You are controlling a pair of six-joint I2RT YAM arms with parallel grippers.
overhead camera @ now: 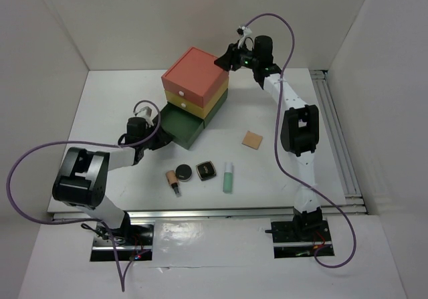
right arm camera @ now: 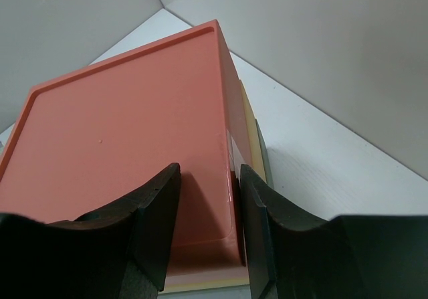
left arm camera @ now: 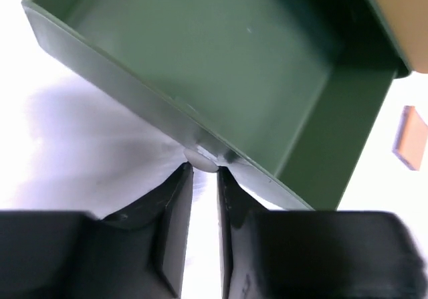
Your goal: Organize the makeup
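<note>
From above, I see the drawer box [overhead camera: 195,71] at the far middle of the table [overhead camera: 100,105], its green drawer [overhead camera: 180,126] pulled out toward my left gripper [overhead camera: 160,120]. The right gripper [overhead camera: 219,59] sits at the far corner of the red top, I judge to brace the box. The makeup lies loose on the table nearer the arm bases: tan lipstick [overhead camera: 174,180], round compact [overhead camera: 184,172], square compact [overhead camera: 205,170] and mint-green tube [overhead camera: 229,177] in a row, with the beige sponge [overhead camera: 252,139] apart to the right.

On the left wrist, the drawer is bare inside. My fingers [left arm camera: 177,205] stand a narrow slit apart with their tips at the pale knob [left arm camera: 200,157]. I cannot tell whether they pinch it.

On the right wrist, the jaws are clamped on the red lid's edge.
</note>
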